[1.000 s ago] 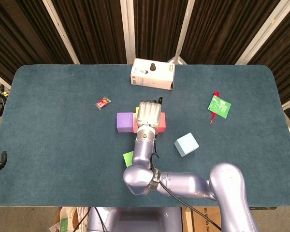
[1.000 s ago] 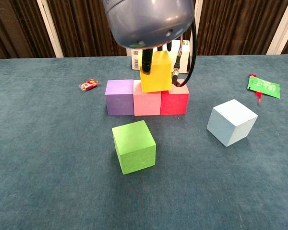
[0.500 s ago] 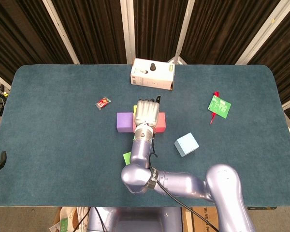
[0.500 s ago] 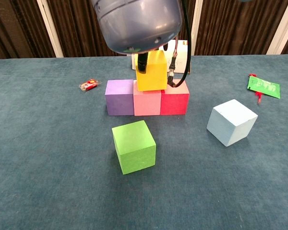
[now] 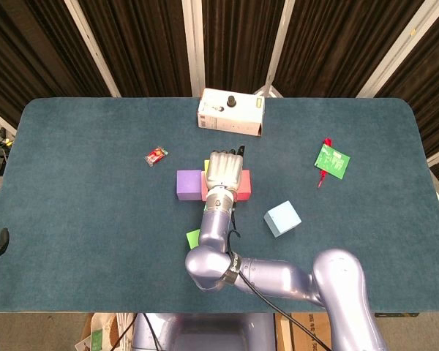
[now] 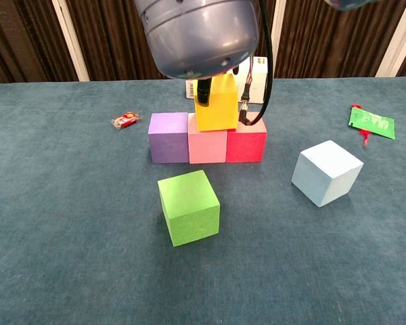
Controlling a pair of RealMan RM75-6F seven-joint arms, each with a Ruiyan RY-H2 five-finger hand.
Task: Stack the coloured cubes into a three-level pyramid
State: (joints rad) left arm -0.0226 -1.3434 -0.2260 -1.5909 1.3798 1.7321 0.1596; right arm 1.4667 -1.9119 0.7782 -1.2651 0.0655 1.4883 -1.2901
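Running left to right, the purple cube (image 6: 168,137), pink cube (image 6: 208,147) and red cube (image 6: 247,143) touch in a row, the right hand (image 5: 224,170) gripping the yellow cube (image 6: 216,105) atop the pink, fingers mostly hidden, green cube (image 6: 189,206) in front, pale blue cube (image 6: 326,172) rightward.

A teal, carpet-like surface (image 5: 73,183) with rounded corners fills the middle of both views — evenly lit, with only soft shadows. Behind its far edge hang dark brown pleated curtains (image 5: 139,44), crossed by pale slanted poles (image 5: 194,44). At the near edge, an open cardboard box (image 5: 95,335) sits on a tan floor (image 5: 29,329).
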